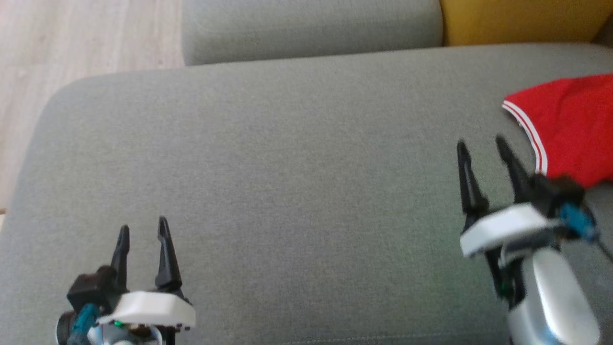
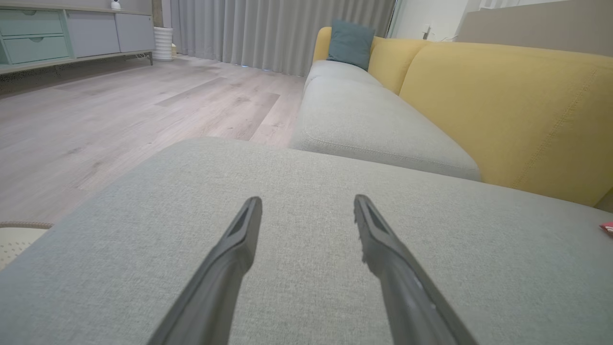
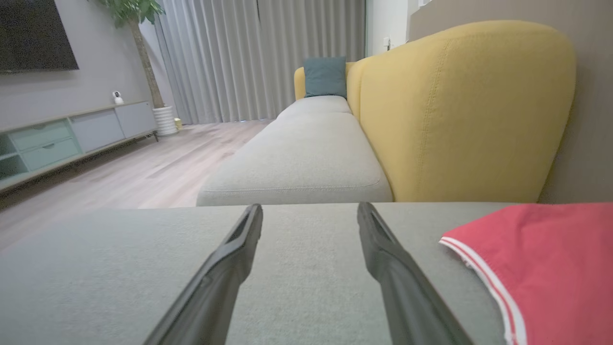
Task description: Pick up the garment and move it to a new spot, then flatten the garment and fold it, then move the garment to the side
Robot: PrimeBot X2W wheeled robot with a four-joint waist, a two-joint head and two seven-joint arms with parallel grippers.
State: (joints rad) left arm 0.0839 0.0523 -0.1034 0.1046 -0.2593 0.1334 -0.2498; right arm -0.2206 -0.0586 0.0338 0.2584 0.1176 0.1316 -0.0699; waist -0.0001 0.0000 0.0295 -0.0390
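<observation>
Judging the reach, which way does the red garment (image 1: 570, 120) lie?

At about two o'clock from the right tool (image 1: 481, 142) in the head view, just beside it. It rests on the grey sofa seat cushion (image 1: 287, 167) and runs off the three o'clock edge, so I cannot tell its full extent.

And its axis?

The white-striped hem (image 1: 527, 128) runs from eleven to five o'clock, roughly alongside that tool's fingers.

The left tool (image 1: 143, 225)?

Down at seven o'clock, well apart. The right arm is plainly nearer.

Tool states?

Both spread wide, holding nothing.

Materials?

The garment looks like soft cloth lying fairly flat, and I'd expect it to drape when lifted. The cushion is matte woven fabric with rounded corners. A yellow backrest (image 1: 517, 21) stands at one o'clock.
</observation>
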